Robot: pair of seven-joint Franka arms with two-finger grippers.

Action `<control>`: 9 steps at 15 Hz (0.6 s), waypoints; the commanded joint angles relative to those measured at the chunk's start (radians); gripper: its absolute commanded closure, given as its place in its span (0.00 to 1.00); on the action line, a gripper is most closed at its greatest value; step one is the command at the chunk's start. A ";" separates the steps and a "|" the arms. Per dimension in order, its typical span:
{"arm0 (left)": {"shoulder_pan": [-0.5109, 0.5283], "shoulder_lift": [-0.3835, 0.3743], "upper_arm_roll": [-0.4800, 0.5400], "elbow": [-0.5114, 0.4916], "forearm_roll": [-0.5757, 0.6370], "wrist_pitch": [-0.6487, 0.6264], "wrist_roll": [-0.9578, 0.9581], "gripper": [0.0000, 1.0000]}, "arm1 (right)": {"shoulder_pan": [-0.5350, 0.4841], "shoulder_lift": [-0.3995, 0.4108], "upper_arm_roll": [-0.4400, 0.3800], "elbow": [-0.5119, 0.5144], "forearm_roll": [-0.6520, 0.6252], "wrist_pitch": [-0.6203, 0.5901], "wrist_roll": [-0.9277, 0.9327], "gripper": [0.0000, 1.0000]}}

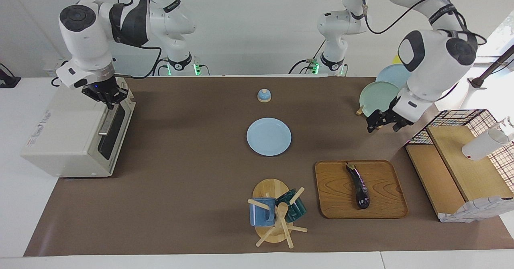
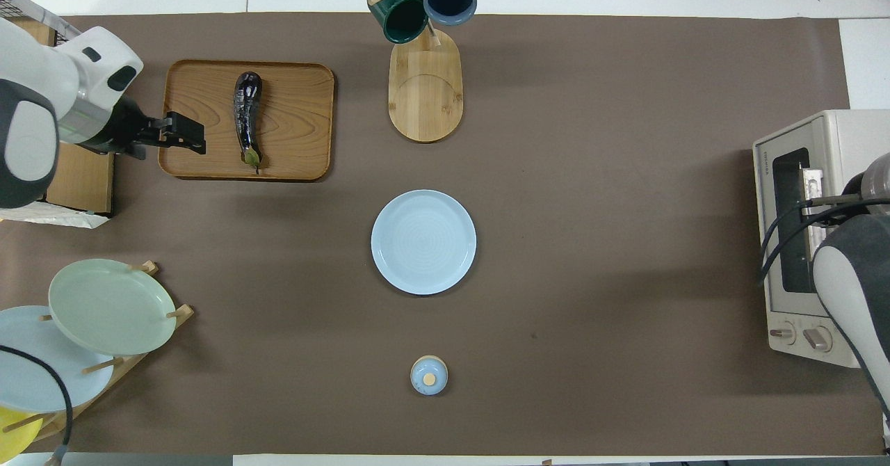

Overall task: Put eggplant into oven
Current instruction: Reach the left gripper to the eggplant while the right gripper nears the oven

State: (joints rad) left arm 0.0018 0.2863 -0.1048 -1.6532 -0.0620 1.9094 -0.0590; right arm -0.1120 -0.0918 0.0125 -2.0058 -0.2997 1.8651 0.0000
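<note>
The eggplant [image 1: 358,186] lies on the tray [image 1: 333,192], toward the left arm's end of the bench, stem at 12 o'clock in the facing view. The left end effector [image 1: 384,121] hangs released, empty, above the bench at the tray's 1 o'clock. The right end effector [image 1: 107,96] sits at the handle of the oven [image 1: 64,140]; whether it grips I cannot tell. Risks: the glossy eggplant could roll or slip from a pinch, and the door looks closed.
</note>
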 commanded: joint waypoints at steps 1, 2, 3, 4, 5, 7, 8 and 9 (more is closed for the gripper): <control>-0.020 0.137 0.007 0.103 0.005 0.060 -0.009 0.00 | -0.023 0.007 0.009 -0.021 -0.038 0.035 0.021 1.00; -0.035 0.198 0.008 0.149 0.005 0.068 -0.010 0.00 | -0.023 0.010 0.009 -0.028 -0.041 0.042 0.023 1.00; -0.048 0.242 0.008 0.188 0.011 0.077 -0.010 0.00 | -0.028 0.014 0.009 -0.031 -0.041 0.060 0.022 1.00; -0.054 0.275 0.008 0.199 0.014 0.114 -0.010 0.00 | -0.038 0.014 0.009 -0.042 -0.041 0.069 0.023 1.00; -0.057 0.292 0.008 0.199 0.024 0.162 -0.009 0.00 | -0.038 0.012 0.009 -0.047 -0.041 0.075 0.026 1.00; -0.060 0.295 0.007 0.149 0.039 0.256 -0.004 0.00 | -0.038 0.012 0.010 -0.048 -0.041 0.083 0.043 1.00; -0.059 0.295 0.007 0.139 0.045 0.276 0.002 0.00 | -0.038 0.014 0.010 -0.050 -0.041 0.083 0.044 1.00; -0.057 0.297 0.007 0.138 0.060 0.283 0.005 0.00 | -0.040 0.014 0.010 -0.057 -0.041 0.085 0.045 1.00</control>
State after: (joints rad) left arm -0.0535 0.5883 -0.1048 -1.5051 -0.0364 2.1594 -0.0579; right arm -0.1359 -0.0684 0.0114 -2.0345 -0.3172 1.9260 0.0166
